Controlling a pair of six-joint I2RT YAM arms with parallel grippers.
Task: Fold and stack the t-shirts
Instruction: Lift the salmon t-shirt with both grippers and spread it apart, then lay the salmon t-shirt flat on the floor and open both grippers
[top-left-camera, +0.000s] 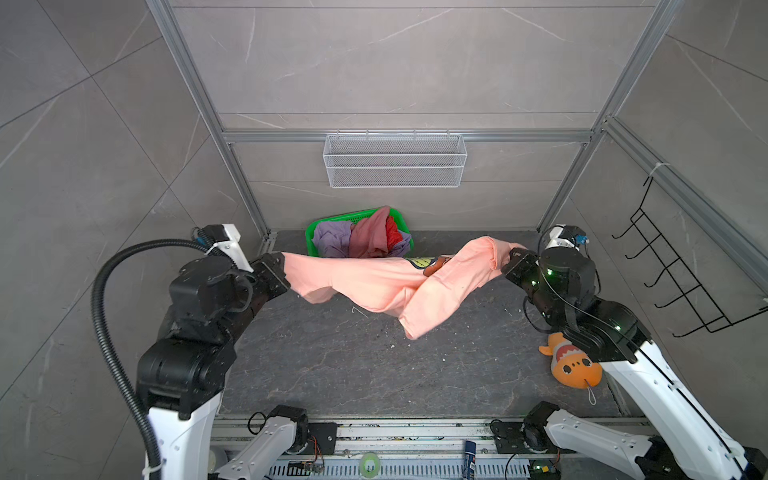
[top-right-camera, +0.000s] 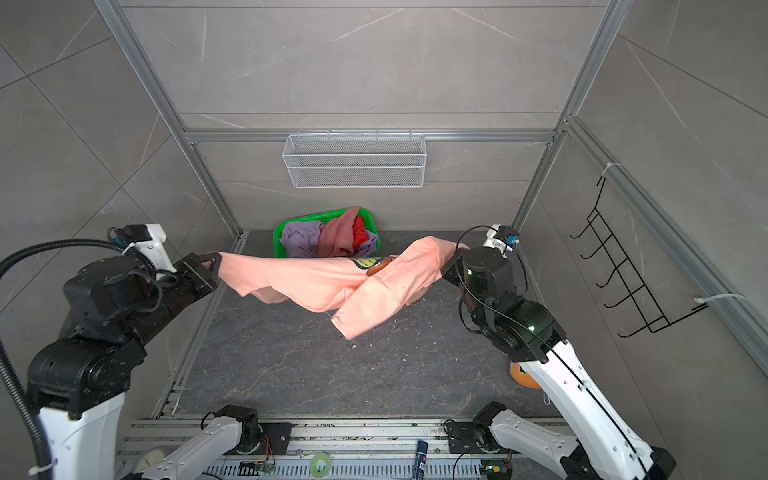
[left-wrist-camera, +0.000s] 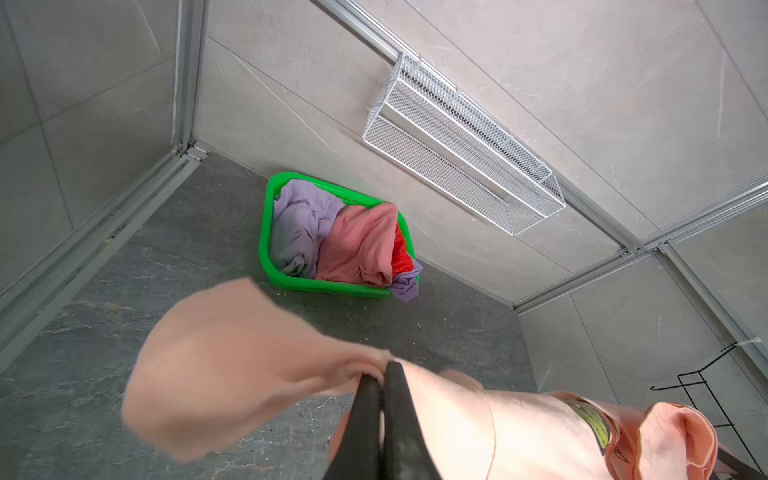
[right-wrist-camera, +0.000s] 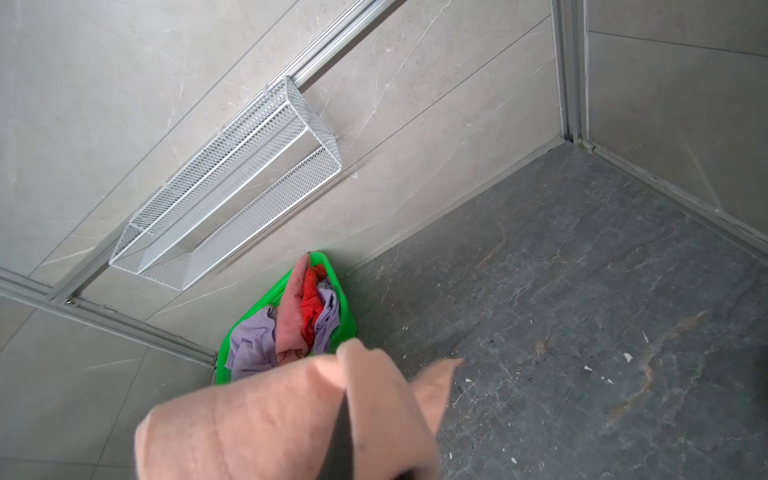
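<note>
A peach-salmon t-shirt (top-left-camera: 374, 278) (top-right-camera: 316, 278) with a green, yellow and black chest graphic hangs stretched and twisted in the air between my two grippers, sagging towards the dark floor. My left gripper (top-left-camera: 286, 266) (left-wrist-camera: 382, 372) is shut on its left end. My right gripper (top-left-camera: 509, 259) (right-wrist-camera: 347, 399) is shut on its right end, with cloth draped over the fingers. Behind it, against the back wall, a green basket (top-left-camera: 309, 241) (left-wrist-camera: 266, 249) holds crumpled lavender (top-left-camera: 332, 239), dusty pink (top-left-camera: 370, 237) and red (top-left-camera: 392, 232) t-shirts.
An orange plush toy (top-left-camera: 571, 361) lies on the floor under my right arm. A white wire shelf (top-left-camera: 395, 160) hangs on the back wall and a black hook rack (top-left-camera: 665, 270) on the right wall. Metal frame rails edge the floor.
</note>
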